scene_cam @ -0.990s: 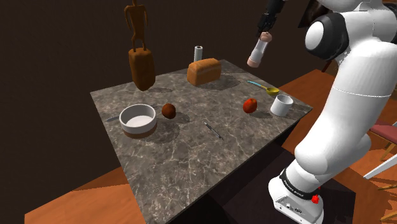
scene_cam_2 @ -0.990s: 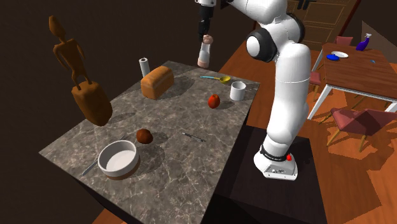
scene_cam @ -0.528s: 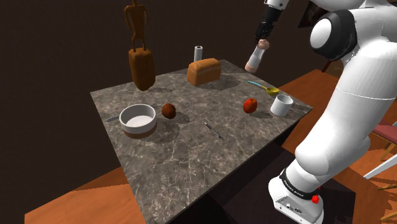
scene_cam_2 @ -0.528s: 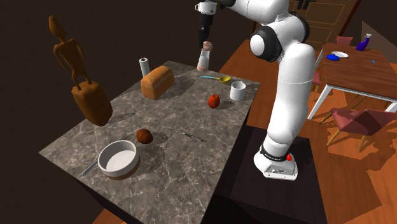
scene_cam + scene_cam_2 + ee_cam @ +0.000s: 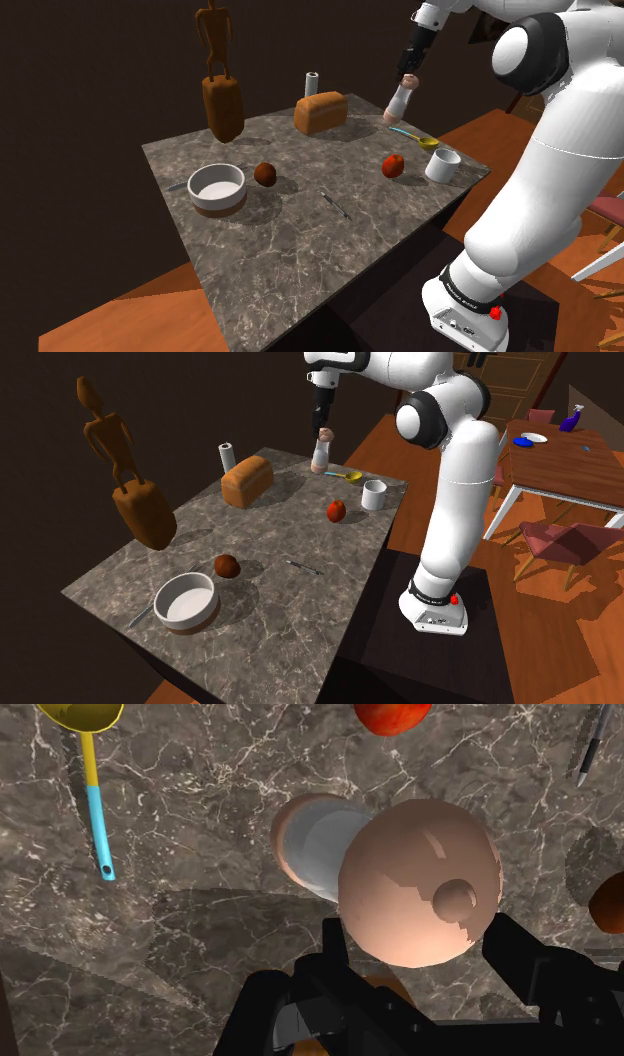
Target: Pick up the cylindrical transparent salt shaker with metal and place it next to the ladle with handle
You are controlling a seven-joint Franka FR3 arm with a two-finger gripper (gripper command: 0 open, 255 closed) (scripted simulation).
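With the hand [image 5: 409, 72] pinching the salt shaker [image 5: 400, 98] by its cap, lower it slowly and upright onto the bench [image 5: 300, 230], seemingly just below, beside the ladle [image 5: 415, 137].

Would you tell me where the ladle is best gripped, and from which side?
Take the ladle by its thin, straight handle, from above, jaws across it. It lies flat on the table, so a side approach has no room, and its round scoop looks too wide. The gripper holds the shaker now.

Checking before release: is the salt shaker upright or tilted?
Tilted: in the shoulder view the salt shaker hangs from the gripper with its base left of its cap.
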